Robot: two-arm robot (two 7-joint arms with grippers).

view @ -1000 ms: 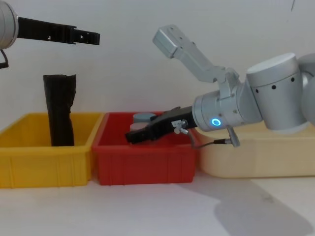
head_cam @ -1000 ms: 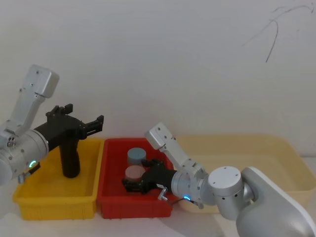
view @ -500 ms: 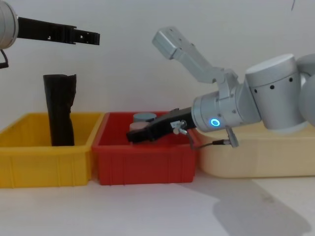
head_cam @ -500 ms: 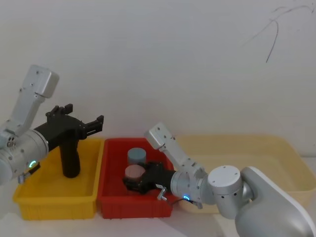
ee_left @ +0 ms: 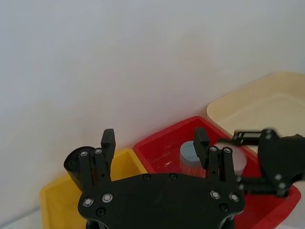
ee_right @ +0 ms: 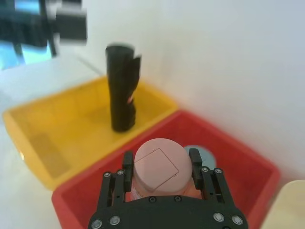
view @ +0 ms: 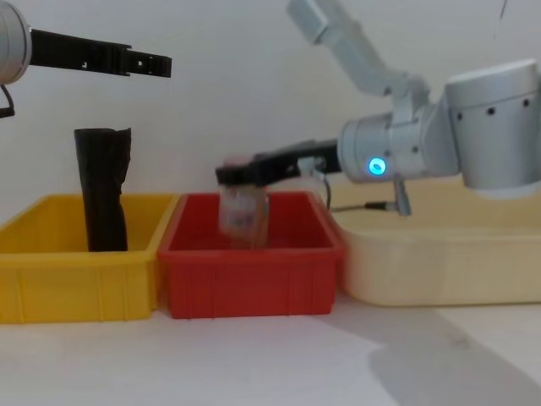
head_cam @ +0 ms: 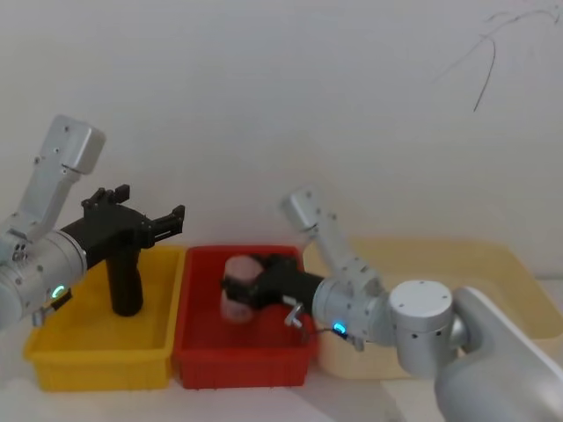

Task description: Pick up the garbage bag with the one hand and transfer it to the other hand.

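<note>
The garbage bag (head_cam: 125,283) is standing upright in the yellow bin (head_cam: 97,362), toward its back wall, rising well above the rim. It is looking like a tightly rolled black cylinder, so I am judging it light, fairly stiff along its length but yielding under a squeeze, and slick enough to slip from a loose pinch. The upper half, clear of the bin walls, is looking like the best place to take hold, leaving the lower half free for the hand-over. A small red mark is showing on it in the right wrist view.

The left claw (head_cam: 148,221) is hovering above the bag, at about 1 o'clock from its top, with its fingers spread apart and nothing between them.

At 3 o'clock from the yellow bin, the right claw (head_cam: 236,289) is sitting over the red bin (head_cam: 242,366), clamped on a pink-topped cylinder (ee_right: 157,165) and holding it above the bin floor. A grey-blue-lidded jar (ee_left: 189,152) is standing in the red bin behind it, and a cream tray (head_cam: 493,264) is sitting further to 3 o'clock.

The bag's base is hidden by the bin wall in the chest view, and the left arm is covering part of its top in the head view. The lifted cylinder is smeared there, so its body is possibly translucent.
</note>
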